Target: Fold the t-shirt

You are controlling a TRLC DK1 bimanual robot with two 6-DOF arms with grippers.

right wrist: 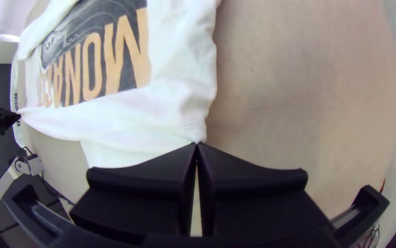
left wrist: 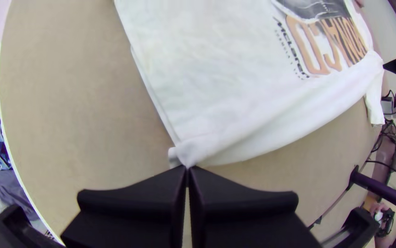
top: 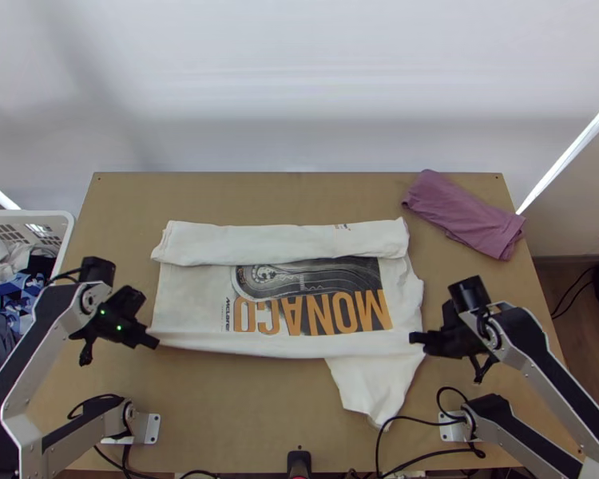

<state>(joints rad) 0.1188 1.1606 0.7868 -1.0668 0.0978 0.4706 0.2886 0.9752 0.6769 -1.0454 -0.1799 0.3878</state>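
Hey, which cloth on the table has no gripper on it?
The purple cloth, folded near the table's far right corner; the white t-shirt is pinched by left gripper and right gripper.

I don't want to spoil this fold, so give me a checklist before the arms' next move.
1. Left gripper on the t-shirt: ok, shut on its near left corner.
2. Right gripper on it too: ok, shut at the near right.
3. Far strip folded over: ok.
4. Near flap tucked in: not ok, it sticks out on the near side.
5. Cable clear of the flap: cannot tell.
6. Purple cloth clear of the t-shirt: ok.
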